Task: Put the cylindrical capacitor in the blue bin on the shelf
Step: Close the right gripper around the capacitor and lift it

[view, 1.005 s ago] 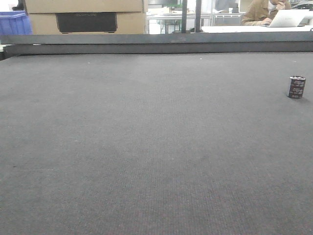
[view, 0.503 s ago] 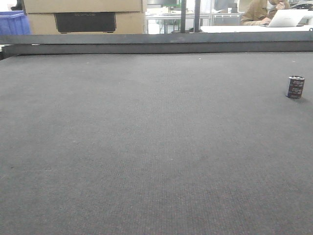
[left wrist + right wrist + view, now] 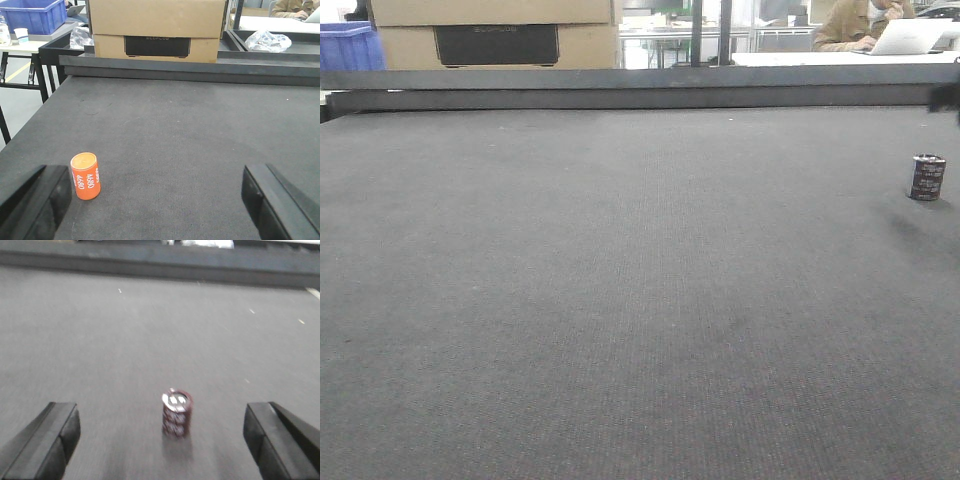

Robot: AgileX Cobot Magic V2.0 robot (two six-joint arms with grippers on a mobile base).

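with right gripper (image 3: 160,420) fingers (image 3: 55,435) wide apart, straddle the upright cylindrical capacitor (image 3: 176,413) evenly, then close gently.

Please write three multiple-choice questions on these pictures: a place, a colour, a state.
1. Front view: where on the mat stands the capacitor? A far right; B centre; C far left.
2. Colour of the small cylinder near the left gripper? A green; B orange; C white.
3. The right gripper is: A shut on the capacitor; B open, empty; C shut, empty.
Answers: A, it is near the right edge; B, its wall is plainly orange; B, fingers wide apart, capacitor free ahead.
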